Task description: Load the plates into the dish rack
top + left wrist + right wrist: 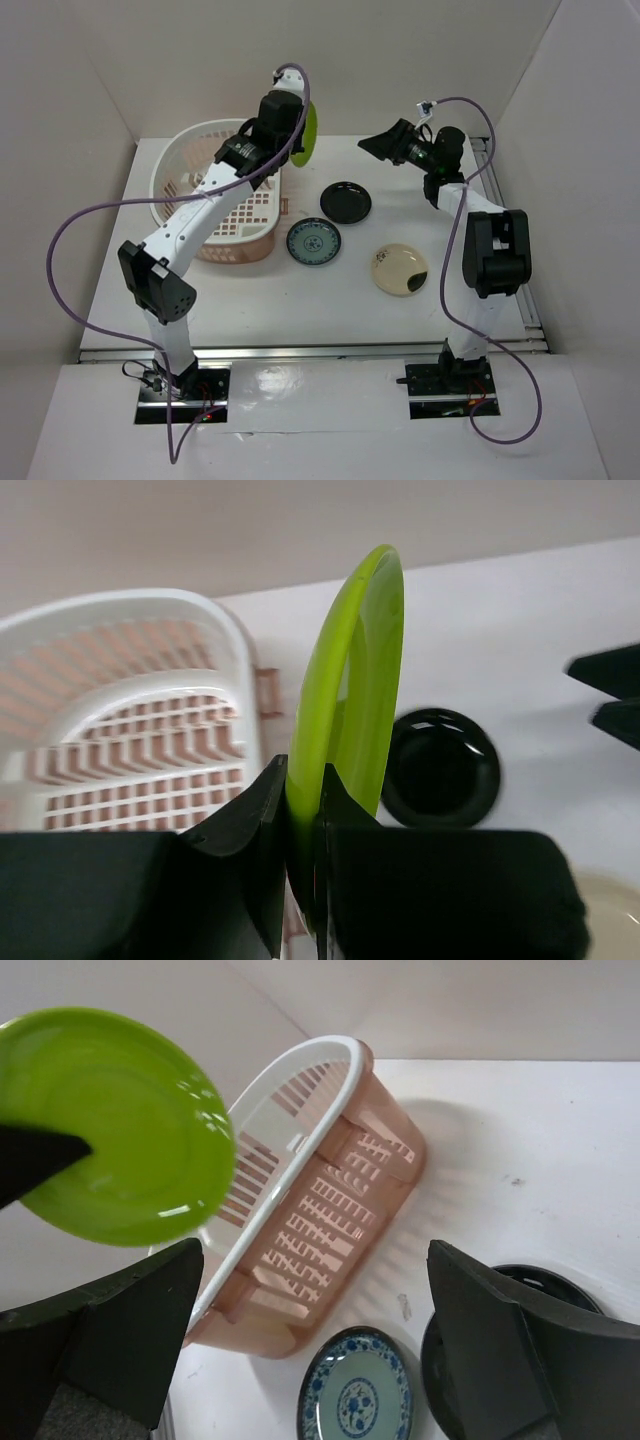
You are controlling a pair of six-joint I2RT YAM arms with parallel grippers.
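The left tool [308, 802] is closed narrow on the lower edge of the lime green plate [352, 670] and holds it standing on its edge, lifted off the bench [450, 320]. In the left wrist view the plate shows almost only its rim, so its face is turned sideways and not down.

The relation that matters is this: the dish rack [168, 172] lies to the left of the held plate. In the top view the plate hangs at the far right corner of the rack, just beside or just over the white rim; which of the two cannot be told for sure. The plate's flat face seems to run about from near to far, roughly along the rack's right wall. The coming move is therefore judged to be a short carry to the left over the rim and then down, with the plate kept upright so that it can stand on the slotted bottom. The divider pegs are not clear in these views.

The left arm is the nearer one to the rack. The right tool [375, 146] is opened wide, holds nothing and points toward the rack from the far right.

The black plate [345, 202], the blue-green patterned plate [313, 243] and the cream plate [399, 269] lie flat on the bench, right of the rack.
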